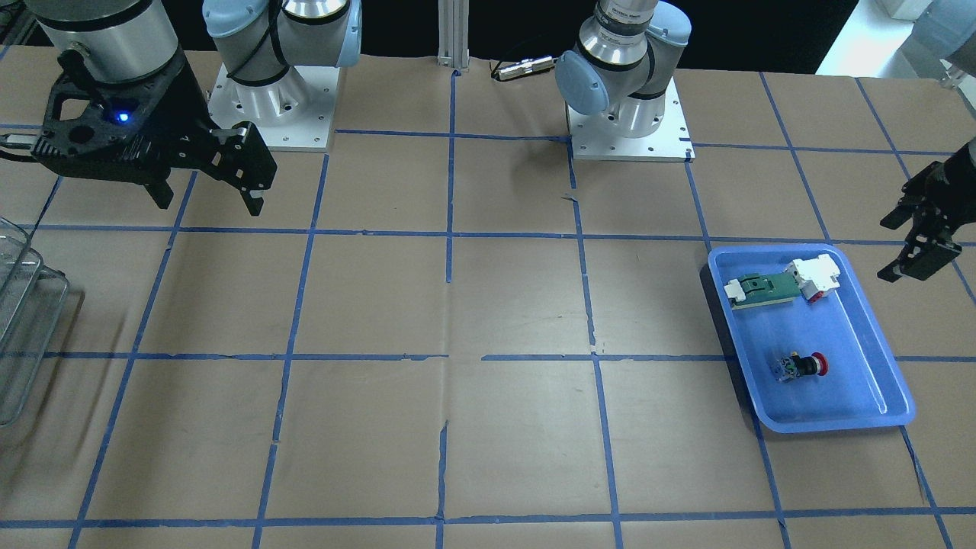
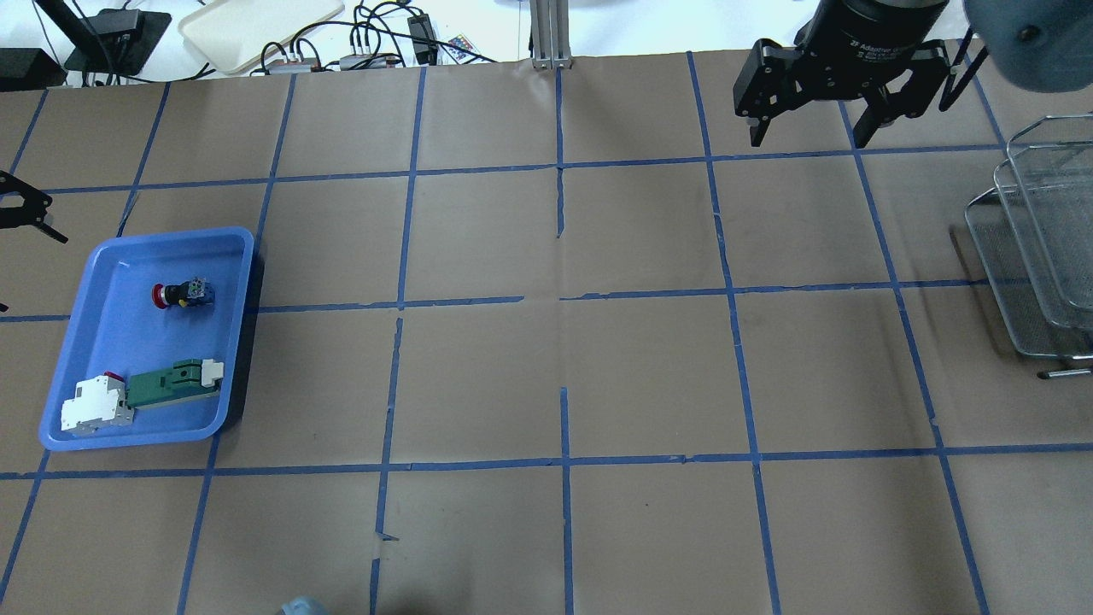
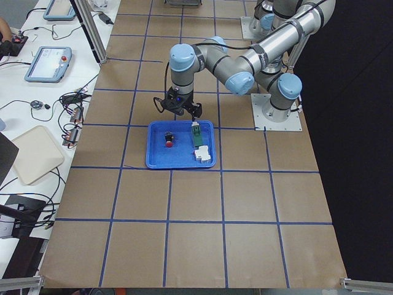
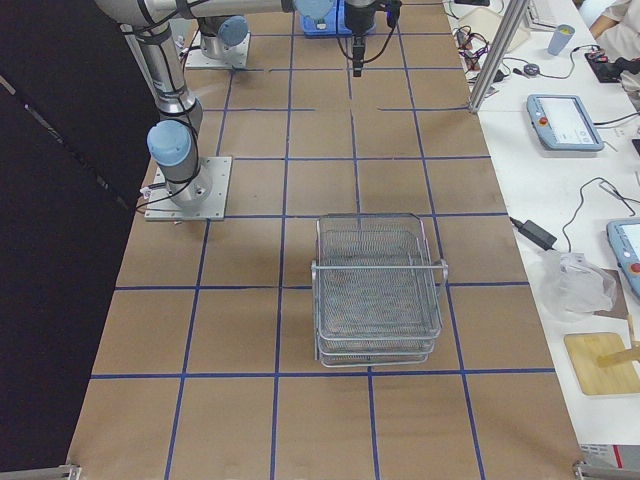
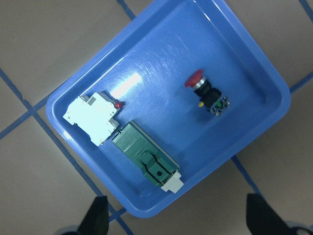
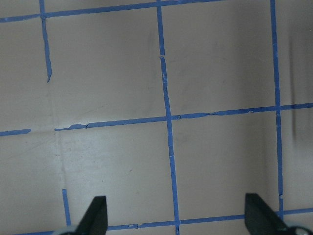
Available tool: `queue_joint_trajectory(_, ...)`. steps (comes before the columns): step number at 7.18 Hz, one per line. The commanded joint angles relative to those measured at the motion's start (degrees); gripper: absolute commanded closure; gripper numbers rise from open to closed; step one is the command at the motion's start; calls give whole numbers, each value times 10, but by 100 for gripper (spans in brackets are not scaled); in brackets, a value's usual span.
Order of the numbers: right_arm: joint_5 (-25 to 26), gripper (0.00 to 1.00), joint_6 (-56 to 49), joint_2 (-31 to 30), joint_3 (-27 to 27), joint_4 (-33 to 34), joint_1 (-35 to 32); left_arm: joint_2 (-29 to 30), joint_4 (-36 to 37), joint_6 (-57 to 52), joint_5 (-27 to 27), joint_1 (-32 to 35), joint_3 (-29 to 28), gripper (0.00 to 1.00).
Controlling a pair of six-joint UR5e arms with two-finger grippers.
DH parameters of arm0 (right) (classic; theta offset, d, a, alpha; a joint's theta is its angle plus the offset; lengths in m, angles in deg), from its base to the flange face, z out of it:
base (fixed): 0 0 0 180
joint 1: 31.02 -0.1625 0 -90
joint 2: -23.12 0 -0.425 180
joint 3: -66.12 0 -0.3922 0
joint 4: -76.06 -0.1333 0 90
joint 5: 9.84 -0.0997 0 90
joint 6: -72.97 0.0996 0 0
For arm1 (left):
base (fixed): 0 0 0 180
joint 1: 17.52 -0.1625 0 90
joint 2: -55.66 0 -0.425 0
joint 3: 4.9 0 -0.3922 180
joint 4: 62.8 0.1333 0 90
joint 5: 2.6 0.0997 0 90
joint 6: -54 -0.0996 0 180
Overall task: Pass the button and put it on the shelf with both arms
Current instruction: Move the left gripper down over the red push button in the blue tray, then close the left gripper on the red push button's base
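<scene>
- Your left gripper point(image 1: 903, 248) is open, its 2 fingers point(image 5: 98, 218) spread wide, hanging near the rim of the blue tray point(image 1: 884, 396).
- The button point(image 5: 208, 95) lies on its side in that tray, below and ahead of the gripper. It has a red mushroom cap, a black collar and a pale block end with green and yellow flecks.
- Your right gripper point(image 2: 809, 137) is open and holds nothing. The wire shelf point(image 4: 378, 290) stands off to its side, well apart.

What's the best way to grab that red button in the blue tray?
Probably pinch the black collar, between red cap and block end, coming straight down from above. The button lies on its side in the tray, clear of the green part and white block.
</scene>
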Motion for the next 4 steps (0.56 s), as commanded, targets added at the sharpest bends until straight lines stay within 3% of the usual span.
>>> queue_joint_trajectory(1, 0, 0, 0, 0, 0, 0, 0, 56, 57, 123, -35, -9, -7, 0)
queue_joint_trajectory(3, 0, 0, 0, 0, 0, -1, 0, 108, 88, 150, -54, -12, -24, 0)
queue_joint_trajectory(4, 0, 0, 0, 0, 0, 0, 0, 129, 88, 190, -96, -22, -27, 0)
